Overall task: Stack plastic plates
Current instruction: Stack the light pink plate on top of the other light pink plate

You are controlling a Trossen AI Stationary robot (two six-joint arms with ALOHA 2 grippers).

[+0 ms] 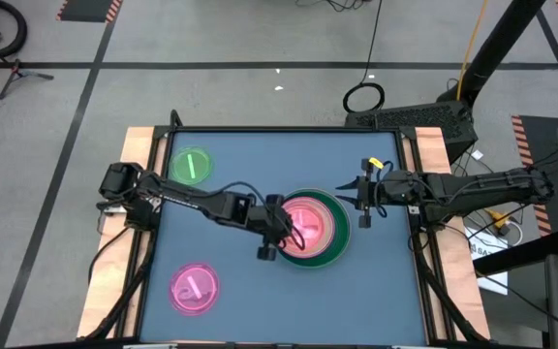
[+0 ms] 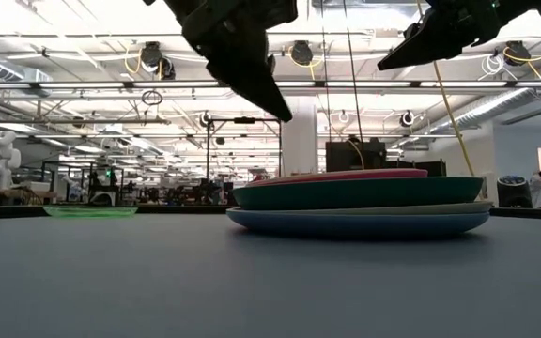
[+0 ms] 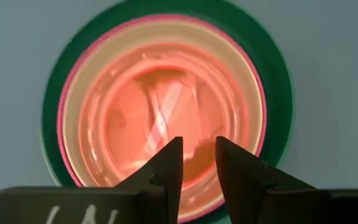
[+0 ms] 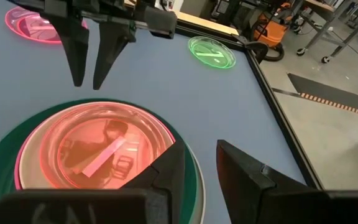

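Your stack of plates [image 1: 310, 229] lies flat near the table's [image 1: 376, 291] middle, a translucent pink plate [image 1: 303, 219] on top; round, it has no long axis. Left of the stack lie a green plate [image 1: 191, 166] and a pink plate [image 1: 194, 289]. Your left gripper [image 1: 277, 237] hangs over the stack's left edge, fingers parted, empty. Your right gripper [image 1: 363, 199] hovers beside its right rim, spread, empty.

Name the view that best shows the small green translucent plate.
The high view: the green translucent plate lies whole and unobstructed near the left arm's base. The right wrist view shows it obliquely; the low view shows only its thin edge; the left wrist view misses it.
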